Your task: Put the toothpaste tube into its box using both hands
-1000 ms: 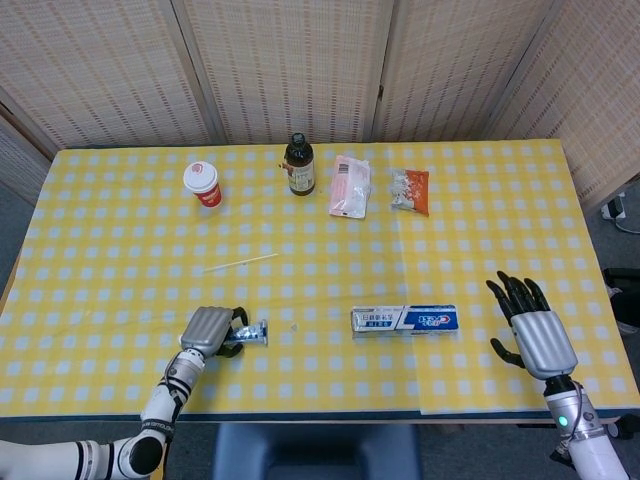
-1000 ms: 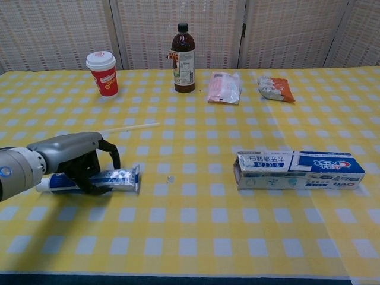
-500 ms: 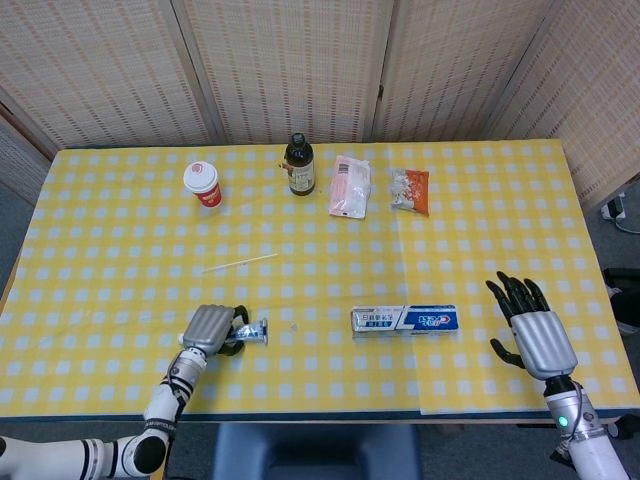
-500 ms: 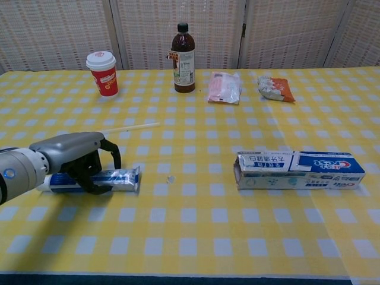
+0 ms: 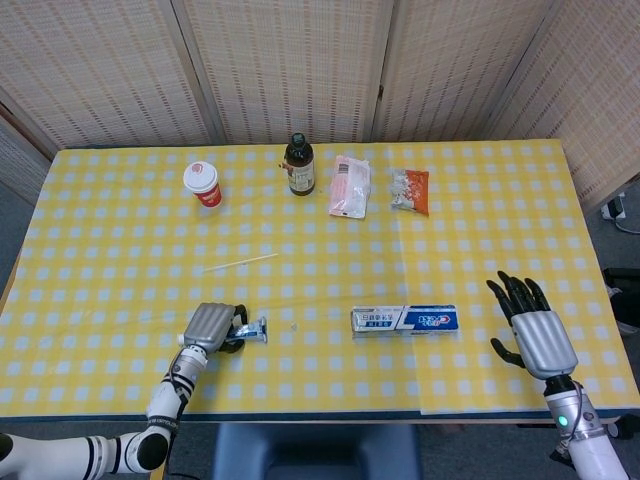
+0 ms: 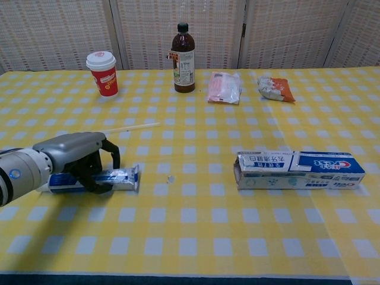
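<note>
The toothpaste tube (image 6: pixel 120 177) lies on the yellow checked cloth at the front left, its flat end (image 5: pixel 255 329) pointing right. My left hand (image 6: pixel 72 152) covers its middle from above, and its dark fingers (image 6: pixel 95 176) curl around the tube and grip it against the table; in the head view the left hand (image 5: pixel 208 326) hides most of the tube. The blue and white toothpaste box (image 6: pixel 300 170) lies on its side to the right, its open end facing left, and shows as the box (image 5: pixel 405 319) from above. My right hand (image 5: pixel 535 332) hovers open to the right of the box, apart from it.
Along the back stand a red paper cup (image 6: pixel 102 73), a brown bottle (image 6: pixel 183 58), a pink packet (image 6: pixel 224 87) and an orange snack bag (image 6: pixel 273 88). A thin pale stick (image 6: pixel 132 127) lies behind my left hand. A tiny speck (image 6: pixel 170 178) sits beside the tube's end.
The left hand has shifted very slightly on the tube, which has barely moved. The right hand and the box have stayed put.
</note>
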